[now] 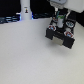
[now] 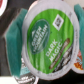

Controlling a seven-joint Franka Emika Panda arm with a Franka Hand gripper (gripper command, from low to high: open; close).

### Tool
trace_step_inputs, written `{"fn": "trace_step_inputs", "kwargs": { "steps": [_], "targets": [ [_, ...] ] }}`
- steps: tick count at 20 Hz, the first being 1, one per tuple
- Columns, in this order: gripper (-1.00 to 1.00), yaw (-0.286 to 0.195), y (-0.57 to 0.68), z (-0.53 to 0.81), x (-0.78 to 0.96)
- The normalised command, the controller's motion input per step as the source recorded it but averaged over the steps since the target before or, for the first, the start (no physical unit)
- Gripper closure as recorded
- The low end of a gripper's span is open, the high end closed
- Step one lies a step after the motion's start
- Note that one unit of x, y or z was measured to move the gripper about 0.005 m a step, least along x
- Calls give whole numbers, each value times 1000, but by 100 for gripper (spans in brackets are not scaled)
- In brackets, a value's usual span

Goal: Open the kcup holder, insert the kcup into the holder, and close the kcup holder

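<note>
The kcup (image 2: 50, 39), white with a green "Dark Magic" lid, fills the wrist view. My gripper (image 2: 46, 42) is shut on it, with teal finger pads (image 2: 16, 36) pressing its sides. In the exterior view the gripper (image 1: 59, 23) hangs with the kcup (image 1: 59, 20) directly over the black kcup holder (image 1: 64, 39), which stands on the table at the exterior view's right. The picture is too blurred to tell whether the holder's drawer is open or shut, or whether the kcup touches the holder.
A tall white bottle-like object (image 1: 25, 10) stands at the back, toward the exterior view's left. Dark clutter (image 1: 7, 19) lines the far edge of the light table (image 1: 30, 55).
</note>
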Motion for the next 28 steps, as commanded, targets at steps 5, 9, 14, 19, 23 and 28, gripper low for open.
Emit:
{"fn": "trace_step_inputs", "kwargs": {
  "steps": [5,9,14,19,23,28],
  "targets": [
    [100,10,-11,-215,14],
    [100,-1,-68,-236,11],
    [100,5,3,-308,15],
    [100,21,32,-251,10],
    [100,32,75,-52,27],
    [-100,57,94,81,57]
  ]
}}
